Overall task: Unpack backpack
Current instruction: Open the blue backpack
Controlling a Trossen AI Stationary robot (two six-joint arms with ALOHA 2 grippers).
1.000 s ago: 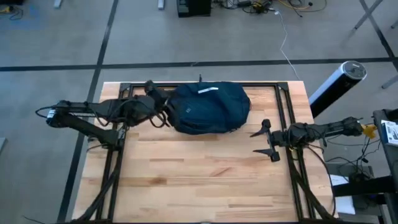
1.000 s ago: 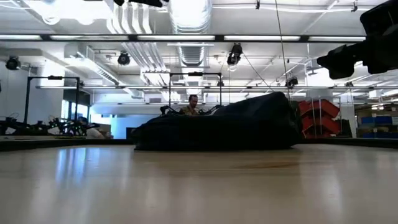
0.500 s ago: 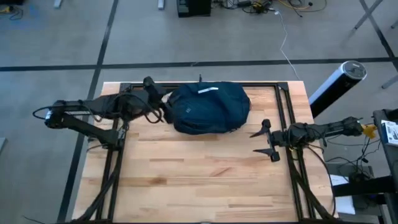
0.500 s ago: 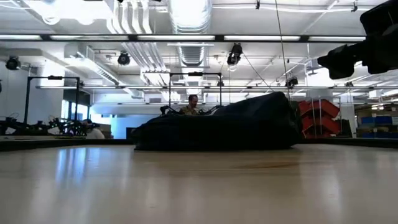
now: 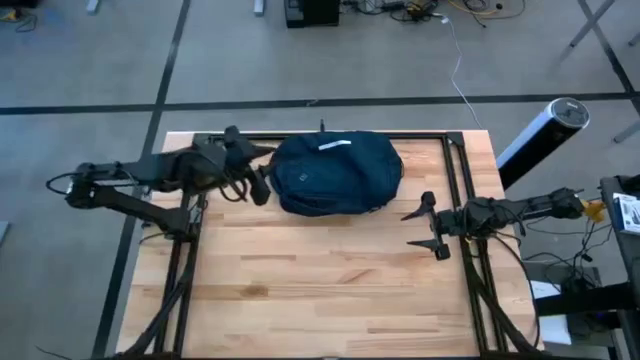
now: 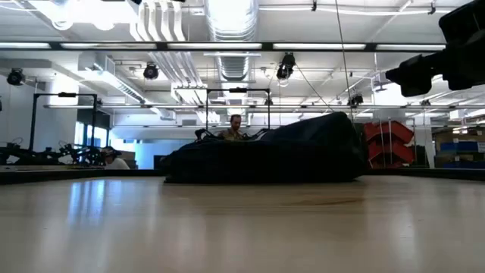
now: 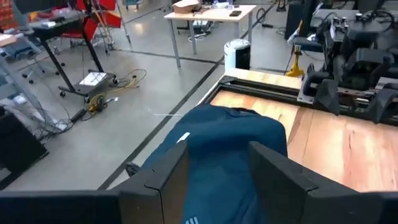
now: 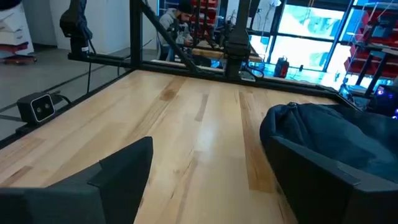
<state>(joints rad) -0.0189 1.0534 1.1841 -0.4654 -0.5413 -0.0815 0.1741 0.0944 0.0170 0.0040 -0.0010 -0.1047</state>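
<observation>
Both grippers stand wide open: the left gripper (image 5: 258,172) has drawn back a little from the backpack (image 5: 336,172), which seemingly lies closed at the table's (image 5: 320,290) far edge, so unpacking has barely begun, while the right gripper (image 5: 424,226) waits alongside.

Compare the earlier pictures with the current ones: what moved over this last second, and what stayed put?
The left gripper drew back from the backpack, sliding away toward the table's left edge; it now sits just beside the bag, fingers open, holding nothing. The backpack kept its place and shape. The right gripper stayed open to the bag's right.
</observation>
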